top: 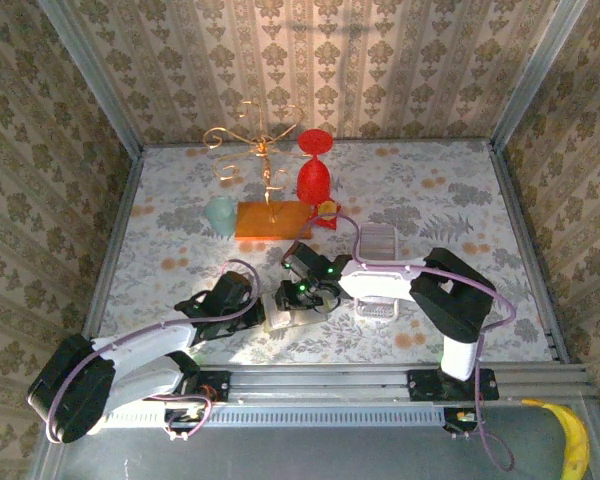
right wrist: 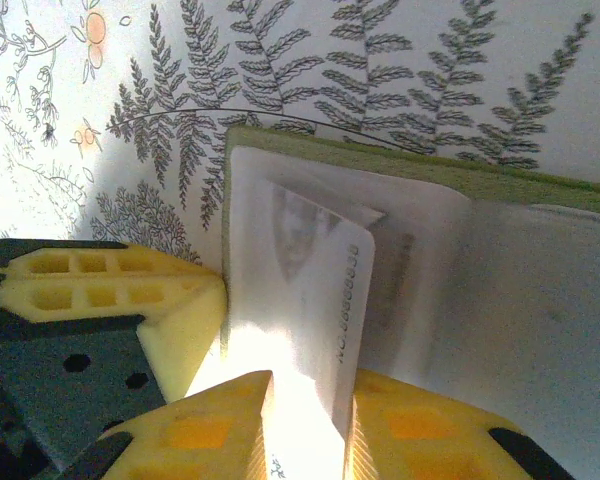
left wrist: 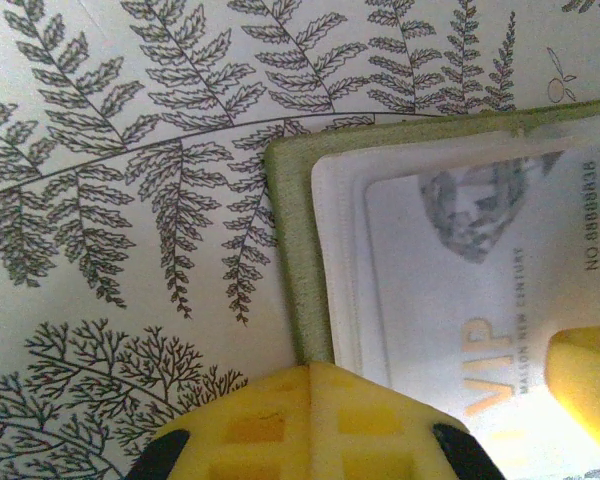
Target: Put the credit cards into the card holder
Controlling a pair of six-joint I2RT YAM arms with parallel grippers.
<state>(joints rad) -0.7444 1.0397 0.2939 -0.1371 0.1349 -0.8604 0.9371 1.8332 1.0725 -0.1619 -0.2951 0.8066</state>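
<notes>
Green card holder is lying open on the fern-print tablecloth, front centre; right gripper is pinching a whitish-grey credit card, its far end resting in the holder's clear pocket; left gripper, fingers pressed together, is sitting at the holder's edge.

Whitish card half inside green holder

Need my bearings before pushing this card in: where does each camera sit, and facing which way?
Top external: above and behind, looking down on the table; both arms show.
Left wrist: on the left arm, facing the card holder; its yellow fingers edge in.
Right wrist: looks along the right claw, shut on a credit card.
Shared: the card holder, in all three.
</notes>
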